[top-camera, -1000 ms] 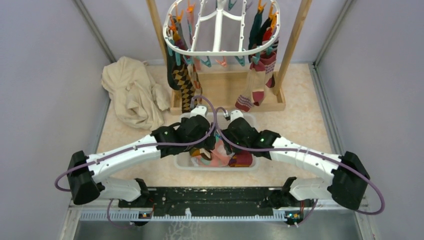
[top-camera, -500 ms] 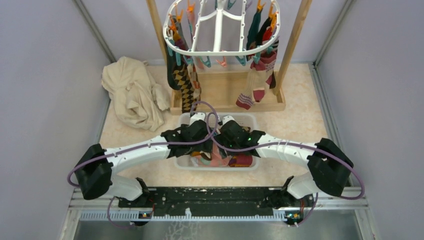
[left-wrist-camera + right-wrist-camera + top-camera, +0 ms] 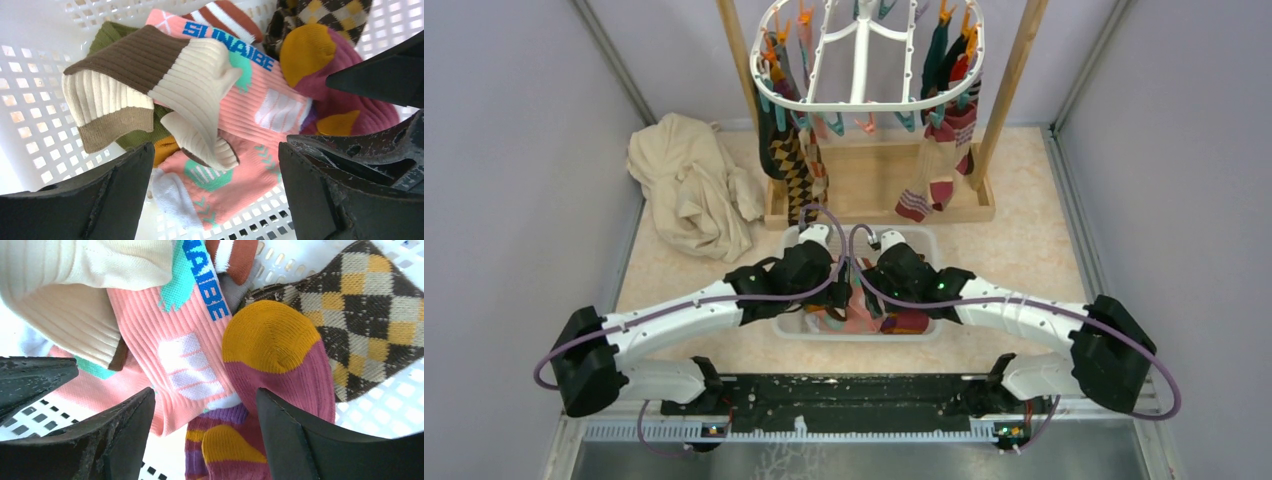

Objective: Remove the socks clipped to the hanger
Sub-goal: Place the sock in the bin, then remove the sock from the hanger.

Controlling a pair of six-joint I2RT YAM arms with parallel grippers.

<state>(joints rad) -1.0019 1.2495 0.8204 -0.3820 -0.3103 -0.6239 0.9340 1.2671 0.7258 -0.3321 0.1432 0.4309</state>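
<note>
White plastic hanger (image 3: 864, 60): hanging between the posts of the wooden frame (image 3: 1022, 70) at the far side of the surface (image 3: 1034, 260), with clips dangling from its oval rim.
Socks (image 3: 791, 165): some are hanging clipped at the hanger's left end, an argyle one among them, and others at its right end; more are lying loose in the basket.
Basket (image 3: 929, 240): white mesh, sitting just in front of the frame's base and holding a mixed heap of socks.
Left tool (image 3: 215, 150): hanging over the basket's left half with its fingers standing wide apart and gripping nothing; a brown and cream sock (image 3: 150, 75) is lying just under it, draped over a pink sock (image 3: 260, 100) with blue lettering.
Right tool (image 3: 204, 392): hanging over the basket just beside the left one, fingers apart and holding nothing; below it a magenta sock (image 3: 285, 365) with a yellow toe is lying against an argyle sock (image 3: 375, 315).
Cloth (image 3: 689, 185): cream, lying crumpled on the surface to the left of the frame.
</note>
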